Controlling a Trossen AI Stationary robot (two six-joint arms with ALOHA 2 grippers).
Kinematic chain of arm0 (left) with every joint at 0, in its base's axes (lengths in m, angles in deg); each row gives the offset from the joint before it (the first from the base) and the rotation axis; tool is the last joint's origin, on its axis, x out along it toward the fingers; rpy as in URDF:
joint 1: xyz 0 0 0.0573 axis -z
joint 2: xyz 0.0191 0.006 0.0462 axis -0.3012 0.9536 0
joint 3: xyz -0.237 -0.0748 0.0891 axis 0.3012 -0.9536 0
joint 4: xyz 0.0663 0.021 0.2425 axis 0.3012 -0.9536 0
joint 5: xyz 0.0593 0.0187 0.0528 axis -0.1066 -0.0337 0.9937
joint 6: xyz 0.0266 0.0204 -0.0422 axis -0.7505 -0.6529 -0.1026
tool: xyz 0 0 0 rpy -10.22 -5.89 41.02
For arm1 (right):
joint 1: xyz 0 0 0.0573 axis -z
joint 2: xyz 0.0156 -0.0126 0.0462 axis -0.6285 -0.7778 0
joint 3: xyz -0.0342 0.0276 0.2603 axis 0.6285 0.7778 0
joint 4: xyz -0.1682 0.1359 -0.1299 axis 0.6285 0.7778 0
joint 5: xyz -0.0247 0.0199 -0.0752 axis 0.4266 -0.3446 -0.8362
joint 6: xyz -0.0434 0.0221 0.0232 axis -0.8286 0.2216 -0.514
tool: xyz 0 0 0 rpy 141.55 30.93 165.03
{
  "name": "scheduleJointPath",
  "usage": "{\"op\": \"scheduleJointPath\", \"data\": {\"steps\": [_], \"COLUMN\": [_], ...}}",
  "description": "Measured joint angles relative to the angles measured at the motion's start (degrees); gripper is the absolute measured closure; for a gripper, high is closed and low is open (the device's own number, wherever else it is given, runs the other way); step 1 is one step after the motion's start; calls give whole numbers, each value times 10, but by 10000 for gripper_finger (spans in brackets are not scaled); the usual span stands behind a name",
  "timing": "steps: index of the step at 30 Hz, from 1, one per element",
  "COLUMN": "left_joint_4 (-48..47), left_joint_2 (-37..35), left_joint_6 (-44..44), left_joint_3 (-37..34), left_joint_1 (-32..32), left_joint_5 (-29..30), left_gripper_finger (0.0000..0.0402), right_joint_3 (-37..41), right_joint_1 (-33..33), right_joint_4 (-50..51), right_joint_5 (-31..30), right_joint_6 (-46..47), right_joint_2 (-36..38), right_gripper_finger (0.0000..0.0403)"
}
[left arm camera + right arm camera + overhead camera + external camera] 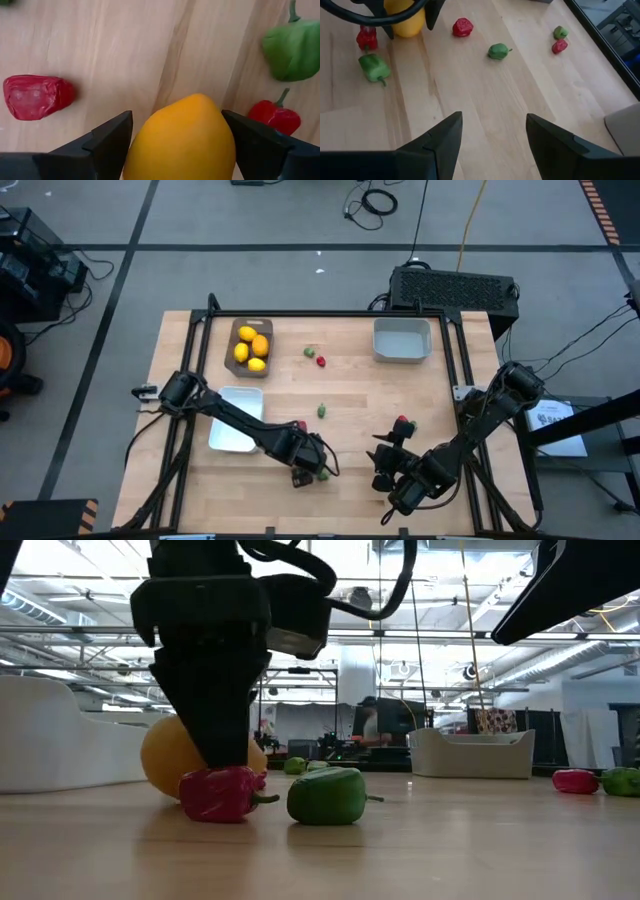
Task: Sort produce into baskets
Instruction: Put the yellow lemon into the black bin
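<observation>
A yellow-orange lemon [185, 135] sits on the table between the fingers of my left gripper [305, 463], near the table's front middle; it also shows in the low view [165, 755]. A red pepper [220, 792] and a green pepper [327, 796] lie right beside it. A red berry [35, 96] lies a little farther off. My right gripper [492, 135] is open and empty, to the right of the left one [382, 464]. The grey-brown basket [250, 330] holds several lemons. The white tray [232, 432] and the pale grey bin [402, 340] show nothing inside. My left gripper has the lemon's two opposite sides [225, 135] between its two fingers. The fingers [215, 720] come from above, pointing down. The lemon rests with its underside [160, 790] on the table.
Loose pieces lie on the table: a green one [322, 410] in the middle, a green and a red one [316, 357] farther back, and a red and a green one [405, 423] by the right arm. A black vented box [455, 285] stands behind the table.
</observation>
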Motion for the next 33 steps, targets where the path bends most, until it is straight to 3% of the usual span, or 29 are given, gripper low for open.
{"op": "scheduleJointPath", "data": {"steps": [8, 19, 27, 33], "left_joint_4": [-9, -57, -162, -246], "left_joint_2": [0, -11, -94, -176], "left_joint_6": [-17, -64, -130, -159], "left_joint_3": [0, 35, 106, 107], "left_joint_1": [-2, -14, -31, -108], "left_joint_5": [0, 11, 135, 221], "left_gripper_finger": [130, 134, 135, 136], "right_joint_3": [0, 0, 0, 0], "right_joint_1": [0, 0, 0, 0], "right_joint_4": [0, 0, 0, -1], "right_joint_5": [0, 0, 0, 0], "right_joint_6": [1, 1, 1, 1], "right_joint_2": [0, 0, 0, 0], "right_gripper_finger": [193, 193, 193, 193]}}
